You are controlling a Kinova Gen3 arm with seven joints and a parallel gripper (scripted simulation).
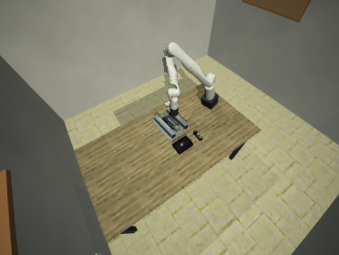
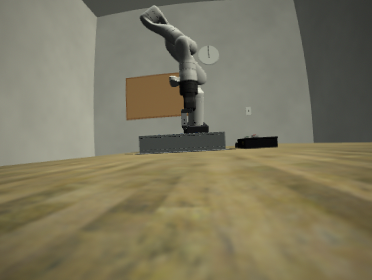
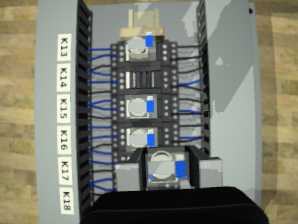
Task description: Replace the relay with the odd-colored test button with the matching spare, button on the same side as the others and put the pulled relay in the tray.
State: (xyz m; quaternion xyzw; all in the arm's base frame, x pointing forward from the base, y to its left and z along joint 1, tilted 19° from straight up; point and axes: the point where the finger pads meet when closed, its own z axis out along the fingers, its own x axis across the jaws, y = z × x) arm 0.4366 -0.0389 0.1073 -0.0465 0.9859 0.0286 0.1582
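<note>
My fingers grip the blue-button spare relay (image 3: 165, 169) above the panel's K17 end; next I judge I must carry it to the empty K14 socket (image 3: 142, 80) and press it level.

Arm bent over, wrist vertical, tool (image 3: 168, 170) clamped on relay (image 3: 165, 169).

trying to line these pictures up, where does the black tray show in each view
Top: the black tray lies on the table just in front of the grey relay panel, right of middle.
Exterior: it is the low dark box right of the panel.
Wrist: not in it; only the panel and the fingers show.
Shared landmark: the grey relay panel.
</note>
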